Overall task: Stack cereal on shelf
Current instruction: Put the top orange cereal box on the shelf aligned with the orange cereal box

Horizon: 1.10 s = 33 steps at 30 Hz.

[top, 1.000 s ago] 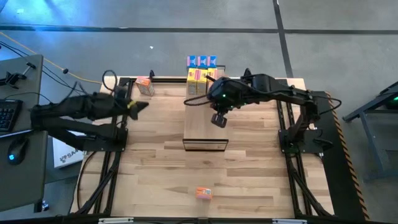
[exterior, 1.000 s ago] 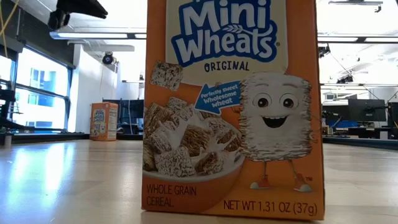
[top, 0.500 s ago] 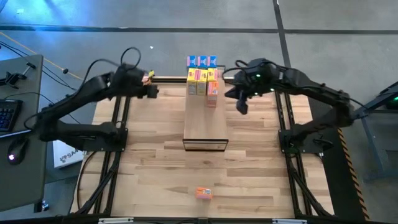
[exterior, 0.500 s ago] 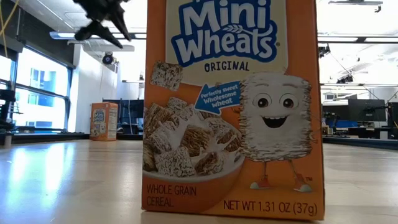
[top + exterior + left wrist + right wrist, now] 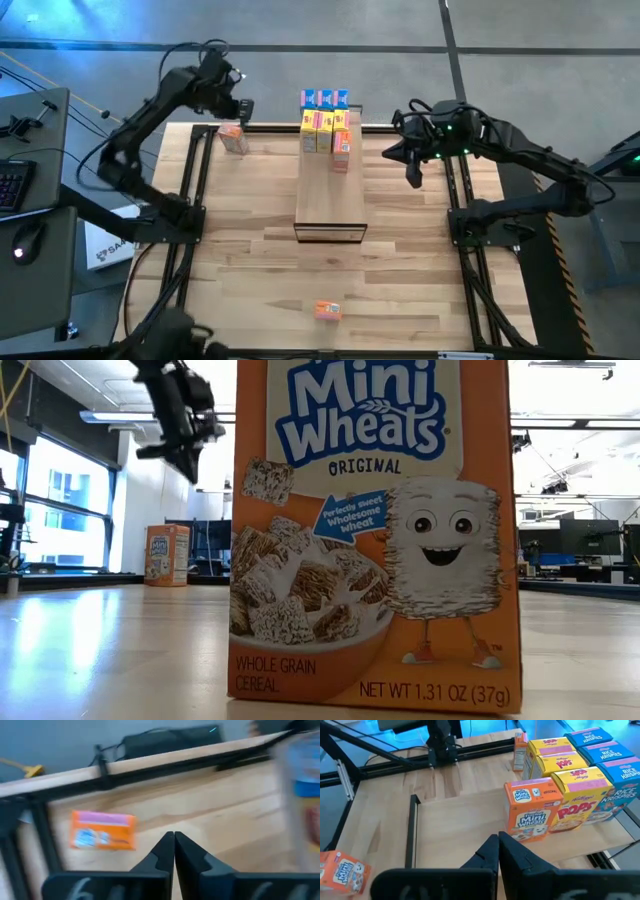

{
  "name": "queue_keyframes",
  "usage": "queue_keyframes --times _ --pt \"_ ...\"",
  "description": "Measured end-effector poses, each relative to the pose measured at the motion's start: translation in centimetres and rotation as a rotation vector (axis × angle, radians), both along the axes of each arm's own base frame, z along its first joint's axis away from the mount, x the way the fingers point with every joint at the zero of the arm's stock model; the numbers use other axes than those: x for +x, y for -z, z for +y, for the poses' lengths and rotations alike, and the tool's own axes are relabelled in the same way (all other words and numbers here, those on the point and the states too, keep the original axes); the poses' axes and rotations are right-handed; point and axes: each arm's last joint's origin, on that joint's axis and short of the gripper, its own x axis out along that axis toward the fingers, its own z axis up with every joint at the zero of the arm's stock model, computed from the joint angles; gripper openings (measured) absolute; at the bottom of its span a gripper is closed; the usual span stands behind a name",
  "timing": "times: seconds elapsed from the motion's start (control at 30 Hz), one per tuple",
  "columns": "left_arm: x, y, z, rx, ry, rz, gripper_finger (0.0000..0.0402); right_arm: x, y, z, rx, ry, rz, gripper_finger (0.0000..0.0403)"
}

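The left gripper [image 5: 243, 108] is held raised over the far left corner of the table [image 5: 250, 260], its fingers [image 5: 173, 851] pressed together with nothing between them. Just beside and below it an orange cereal box [image 5: 233, 137] is seen on the tabletop by the far edge; its label cannot be read.

The right gripper [image 5: 414, 176] is raised near the table's right side, also clenched on nothing, as is shown in its wrist view [image 5: 498, 851]. It is kept apart from the shelf [image 5: 330, 205], which lies along the middle of the table.

At the shelf's far end the boxes are grouped. In the right wrist view, an orange box marked "Frosted Mini Wheats Original" [image 5: 529, 815] is found nearest, with yellow boxes lettered "Kellogg's Corn Pops" [image 5: 577, 796] beside and behind it, and blue boxes lettered "Rice Krispies" [image 5: 620, 775] past those.

A further orange box [image 5: 327, 310] is left near the table's front edge, well apart from both grippers. In the low view "Mini Wheats Original", "Perfectly sweet. Wholesome wheat", "Whole grain cereal" and "Net wt 1.31 oz (37g)" are printed on it.
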Motion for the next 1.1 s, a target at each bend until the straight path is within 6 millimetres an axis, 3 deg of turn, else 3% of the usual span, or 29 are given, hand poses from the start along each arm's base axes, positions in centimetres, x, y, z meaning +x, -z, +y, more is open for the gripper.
queue_keyframes --times 0.27,0.43,0.67,1.1 --pt "-0.2 2.7 6.6 -0.114 0.094 0.287 0.0005 0.0 0.0 -0.1 0.023 0.039 -0.008 0.0000" --pt "-0.2 4.4 9.0 -0.186 0.133 0.436 0.0005 0.0 0.0 -0.2 0.009 0.076 -0.003 0.0000" --pt "0.1 7.2 10.4 -0.260 0.208 0.502 0.0005 0.0 0.0 -0.2 0.010 0.077 -0.004 0.0000" --pt "0.2 9.0 10.3 -0.390 0.252 0.545 0.0005 0.0 0.0 -0.2 0.006 0.084 -0.002 0.0000"
